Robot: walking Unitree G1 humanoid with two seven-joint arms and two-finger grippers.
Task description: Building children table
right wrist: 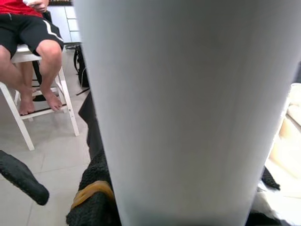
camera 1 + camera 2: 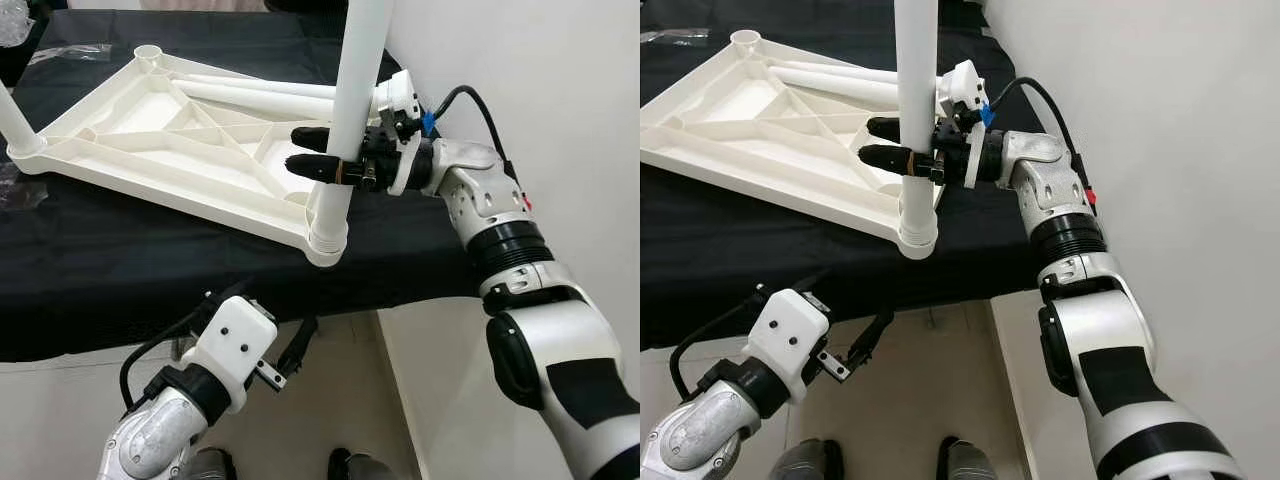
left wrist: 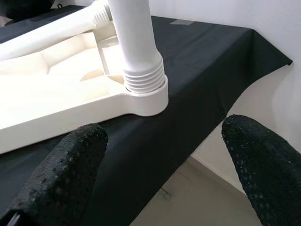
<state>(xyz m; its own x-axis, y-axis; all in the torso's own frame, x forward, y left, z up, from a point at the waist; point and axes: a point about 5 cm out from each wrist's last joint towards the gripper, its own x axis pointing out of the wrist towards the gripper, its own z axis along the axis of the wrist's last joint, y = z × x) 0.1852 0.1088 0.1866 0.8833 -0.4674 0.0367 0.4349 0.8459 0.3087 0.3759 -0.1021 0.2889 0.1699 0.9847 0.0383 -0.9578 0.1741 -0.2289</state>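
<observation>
The white table top (image 2: 150, 150) lies upside down on a black-covered table (image 2: 120, 280). A white leg (image 2: 350, 110) stands upright in the near corner socket (image 2: 327, 238). My right gripper (image 2: 305, 150) reaches in from the right at mid-height of this leg, open, with the leg between its fingers. In the right wrist view the leg (image 1: 197, 108) is very close, and one fingertip stands apart from it. My left gripper (image 3: 164, 160) hangs open below the table's front edge, empty, facing the threaded socket (image 3: 143, 89).
Two loose white legs (image 2: 260, 95) lie across the table top. Another leg (image 2: 15, 120) stands at the far left corner. A white wall (image 2: 560, 80) closes the right side. A person (image 1: 33, 52) sits on a white stool off to the left.
</observation>
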